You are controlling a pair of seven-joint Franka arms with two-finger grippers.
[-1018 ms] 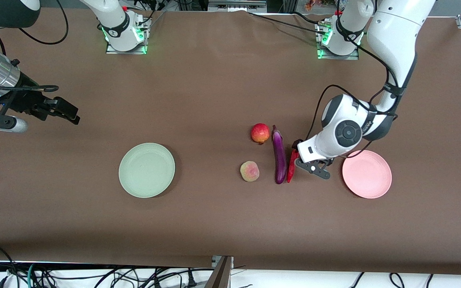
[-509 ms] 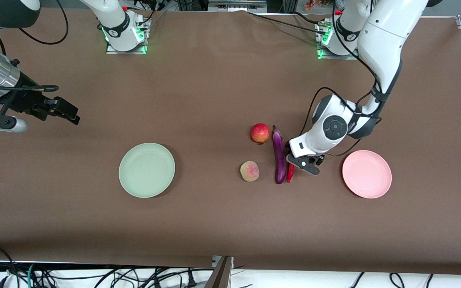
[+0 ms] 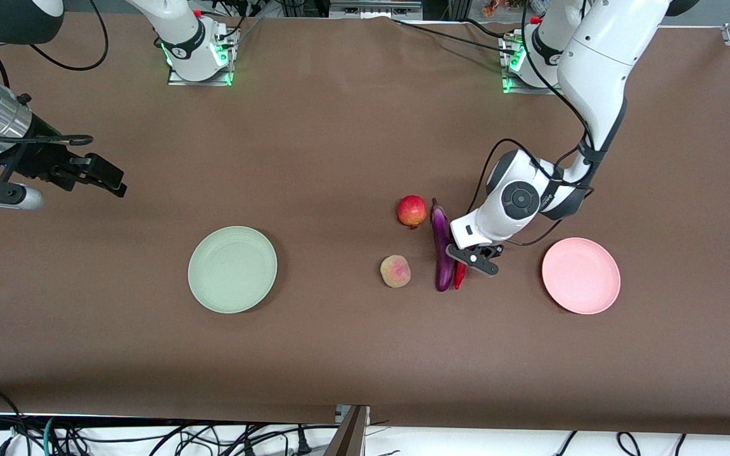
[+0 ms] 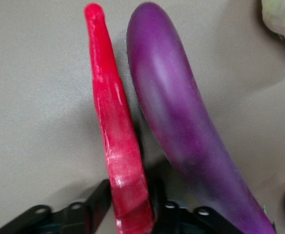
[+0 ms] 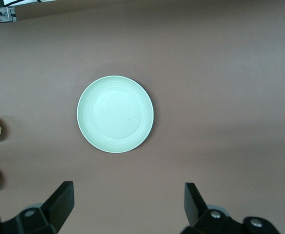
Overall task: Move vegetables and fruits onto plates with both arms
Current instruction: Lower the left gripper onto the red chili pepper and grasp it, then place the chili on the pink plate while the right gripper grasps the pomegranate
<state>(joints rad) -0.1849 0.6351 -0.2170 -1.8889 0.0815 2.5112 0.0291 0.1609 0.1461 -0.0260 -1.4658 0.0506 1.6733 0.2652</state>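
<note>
The red chili pepper (image 4: 119, 146) lies on the brown worktop (image 3: 339, 158) just beside the purple eggplant (image 3: 443, 250), toward the left arm's end, the left gripper (image 3: 464, 258) with its jaws half open and closing around the chili's thick end. The round red fruit (image 3: 412, 211) and peach (image 3: 395, 271) sit near the eggplant. The pink plate (image 3: 581, 275) and mint green plate (image 3: 232, 269) lie well apart. The right gripper (image 5: 127, 204) waits, jaws wide, high near the right arm's end.
</note>
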